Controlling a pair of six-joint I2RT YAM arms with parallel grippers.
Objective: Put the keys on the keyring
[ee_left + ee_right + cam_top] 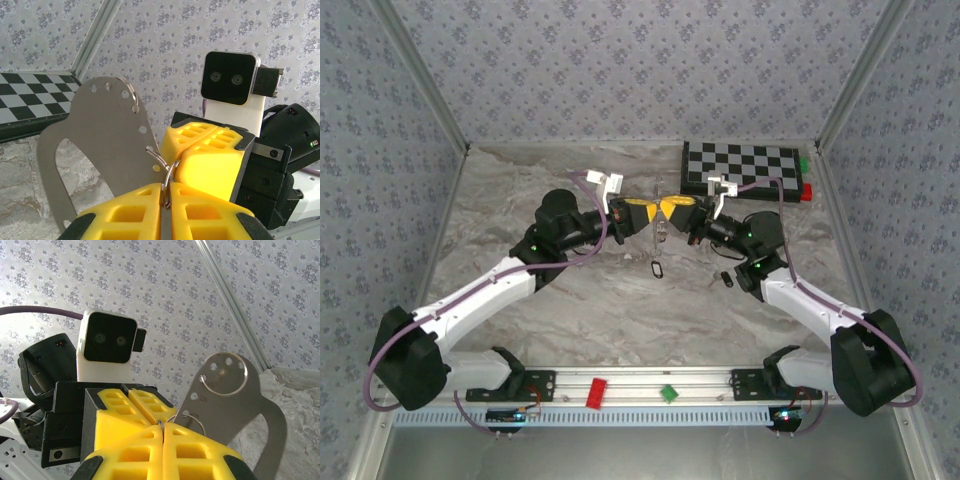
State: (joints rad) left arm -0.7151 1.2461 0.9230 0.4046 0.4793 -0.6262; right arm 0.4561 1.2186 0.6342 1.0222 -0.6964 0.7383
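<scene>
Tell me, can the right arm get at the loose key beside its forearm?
Probably not yet: the key lies in the open, but the right gripper is shut on the keyring and must release first.

Left of the checkered board (745,165), the left gripper (650,212) and right gripper (667,209) meet tip to tip on the keyring (167,181), barring the middle. Nearer than the board, keys (656,268) lie below them. Far left of it, the surface (510,210) lies open.

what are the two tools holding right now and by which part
Left tool and right tool, both shut, pinch a small wire ring threaded through the edge of the grey plate.
</scene>
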